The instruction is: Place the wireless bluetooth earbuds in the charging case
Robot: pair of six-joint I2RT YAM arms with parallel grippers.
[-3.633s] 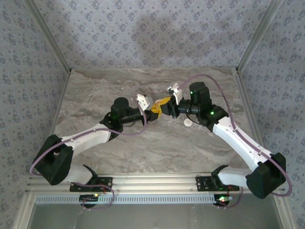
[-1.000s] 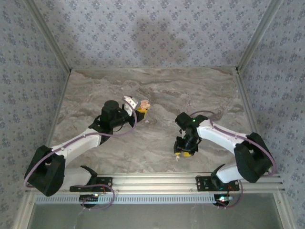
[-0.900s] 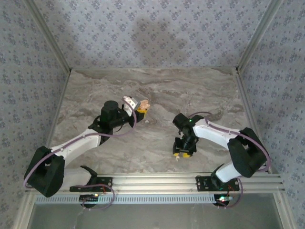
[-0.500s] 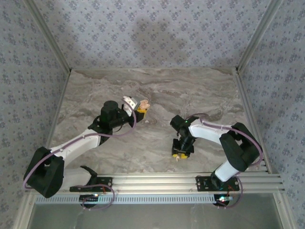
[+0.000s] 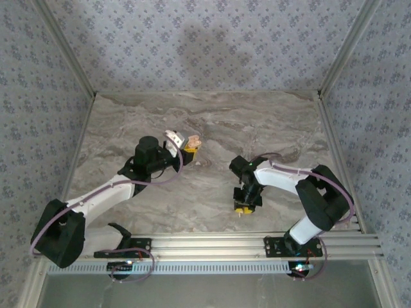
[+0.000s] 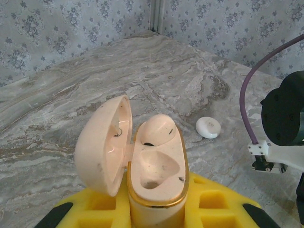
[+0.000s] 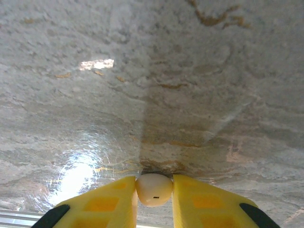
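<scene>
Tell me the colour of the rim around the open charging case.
Shiny gold rim on the peach charging case; the left wrist view shows it best.

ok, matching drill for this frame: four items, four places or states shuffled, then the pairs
1. charging case
2. seated earbud
3. loose earbud
4. white disc

A. lying on the marble table
B. gripped in the right pincer
C. lid open, held by the left pincer
D. in the case's far slot

Pairs: 1-C, 2-D, 3-B, 4-A
</scene>
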